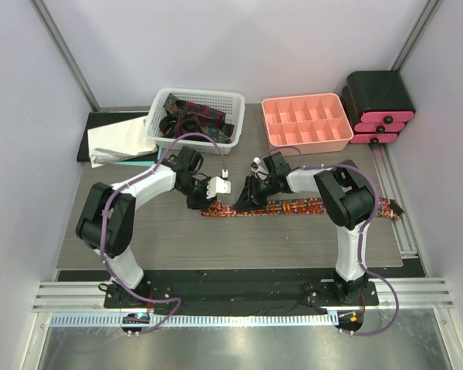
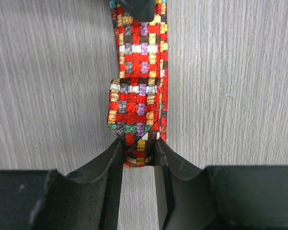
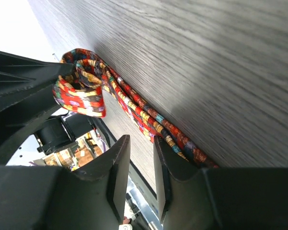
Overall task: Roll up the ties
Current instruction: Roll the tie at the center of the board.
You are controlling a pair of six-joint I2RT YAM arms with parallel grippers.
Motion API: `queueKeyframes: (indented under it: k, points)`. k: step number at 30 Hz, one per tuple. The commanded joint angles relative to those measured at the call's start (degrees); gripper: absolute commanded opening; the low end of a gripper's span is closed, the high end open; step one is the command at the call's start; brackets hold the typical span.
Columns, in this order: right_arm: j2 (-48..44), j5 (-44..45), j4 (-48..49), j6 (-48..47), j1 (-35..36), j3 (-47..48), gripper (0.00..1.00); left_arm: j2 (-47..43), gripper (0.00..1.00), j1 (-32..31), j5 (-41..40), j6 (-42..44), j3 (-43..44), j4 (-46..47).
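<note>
the tie lies flat along the table, stretched out sideways. its folded end is at the left gripper and the rest of it runs away past the right gripper to the far side of the right arm.

in the left wrist view the left gripper pinches the tie at its very end. a narrow bit of the woven red, yellow and purple cloth sits between the two fingers, which press in on it from both sides. just ahead of the jaws the end is folded back on itself in a short flap, and beyond the flap the single strip runs straight on away from the jaws. at the far edge of that view a black fingertip rests over the strip. it looks like the right gripper's, though i cannot tell for sure.

in the right wrist view the right gripper has its jaws slightly apart, with only the table showing in the gap and no cloth in it. the tie lies just ahead of these jaws, passing close by the tip of one finger. its folded end curls up into a small loop farther ahead, right against the left gripper's black fingers.
</note>
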Motion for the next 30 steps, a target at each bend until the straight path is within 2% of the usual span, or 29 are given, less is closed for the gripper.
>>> queueKeyframes:
  k: [1,13,18,30]
  points:
    - [2.0,3.3,2.9,0.1,1.4,1.4,0.31,0.9,0.32,-0.7,1.3,-0.5,1.7,0.4]
    - [1.9,2.2,6.7,3.7,3.2,1.9,0.29,2.9,0.34,-1.5,0.3,-0.2,1.3,1.9]
    - [0.3,1.4,11.8,7.2,3.6,1.3,0.35,4.8,0.34,-1.9,-2.2,-0.1,1.1,2.2]
    - [2.6,4.7,9.1,6.0,6.4,4.8,0.36,5.9,0.35,-2.2,-2.7,-0.1,1.2,2.5]
